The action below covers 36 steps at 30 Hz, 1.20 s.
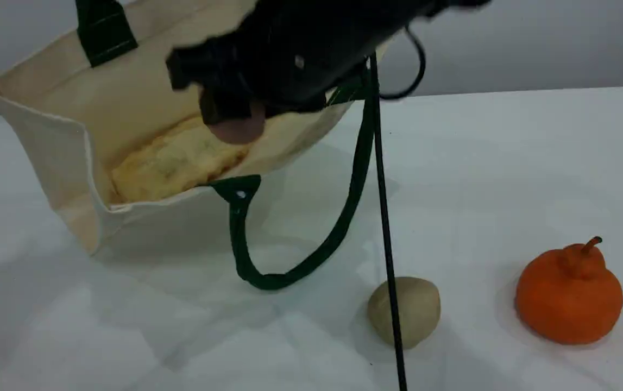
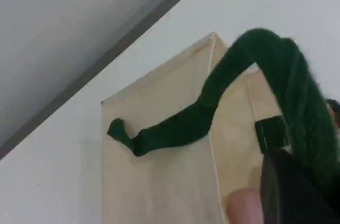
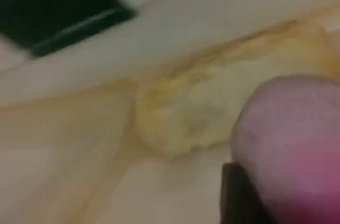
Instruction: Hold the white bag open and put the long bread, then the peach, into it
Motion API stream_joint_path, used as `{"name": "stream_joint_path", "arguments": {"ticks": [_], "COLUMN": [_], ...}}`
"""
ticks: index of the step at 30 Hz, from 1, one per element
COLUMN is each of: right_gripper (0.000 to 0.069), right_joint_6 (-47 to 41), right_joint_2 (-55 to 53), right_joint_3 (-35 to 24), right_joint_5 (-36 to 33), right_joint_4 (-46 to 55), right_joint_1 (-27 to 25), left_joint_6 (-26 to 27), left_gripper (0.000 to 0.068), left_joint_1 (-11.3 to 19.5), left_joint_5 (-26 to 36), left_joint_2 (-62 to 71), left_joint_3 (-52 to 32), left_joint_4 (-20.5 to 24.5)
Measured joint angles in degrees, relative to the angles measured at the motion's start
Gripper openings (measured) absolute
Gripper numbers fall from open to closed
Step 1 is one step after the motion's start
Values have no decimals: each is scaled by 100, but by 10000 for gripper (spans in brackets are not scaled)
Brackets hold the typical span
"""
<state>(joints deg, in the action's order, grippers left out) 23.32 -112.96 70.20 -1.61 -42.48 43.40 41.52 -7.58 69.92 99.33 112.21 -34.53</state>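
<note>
I have the right jaws clasped around the peach (image 1: 238,130), hanging it just over the open mouth of the white bag (image 1: 45,125). The bag lies tilted on the bench (image 1: 507,163) with the long bread (image 1: 175,163) already inside. My left jaws are pinched tight on the bag's upper green handle (image 2: 255,70), holding that strap up off the cloth. A tan ball (image 1: 404,310) and an orange stemmed fruit (image 1: 569,296) sit on the bench well apart from the bag.
</note>
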Motion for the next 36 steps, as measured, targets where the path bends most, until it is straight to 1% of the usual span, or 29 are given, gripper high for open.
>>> {"name": "stream_joint_path", "arguments": {"ticks": [2, 5, 7, 9, 10, 11, 16, 18, 21, 25, 31, 36], "right_gripper": [342, 342, 342, 343, 356, 384, 583, 619, 622, 593, 586, 586], "right_joint_6": [-3, -3, -7, -7, -10, -10, 120, 127, 163, 163, 163, 26], "right_joint_2": [-166, -377, -492, -575, -596, -596, -590, -545, -418, -211, 150, 559], "right_joint_3": [65, 325, 567, 785, 889, 973, 1081, 1081, 1081, 1081, 1081, 1081], "right_joint_5": [208, 257, 62, -279, -367, -431, -471, -537, -759, -1295, -1944, -2437], "right_joint_4": [-6, -6, 0, 15, 15, 20, 64, 100, 285, 477, 883, 1577], "right_joint_1": [0, 0, 0, 0, 0, 0, -69, -139, -284, -532, -821, -1050], "left_joint_6": [8, 8, 14, 14, 14, 14, 14, 14, 14, 17, 17, 17], "left_gripper": [83, 83, 83, 83, 83, 83, 83, 83, 83, 83, 83, 83], "left_joint_1": [0, 0, 0, 0, 0, 0, 0, 0, 0, 0, 0, 0], "left_joint_5": [0, 0, 0, 0, 5, 5, 5, 5, 5, 5, 5, 5], "left_joint_2": [-5, -5, -5, -5, -5, -5, -5, -5, -5, -5, 0, 0], "left_joint_3": [0, 0, 0, 0, 0, 0, 0, 0, 0, 0, 0, 0], "left_joint_4": [0, 0, 0, 0, 0, 0, 5, 5, 27, 22, 36, 269]}}
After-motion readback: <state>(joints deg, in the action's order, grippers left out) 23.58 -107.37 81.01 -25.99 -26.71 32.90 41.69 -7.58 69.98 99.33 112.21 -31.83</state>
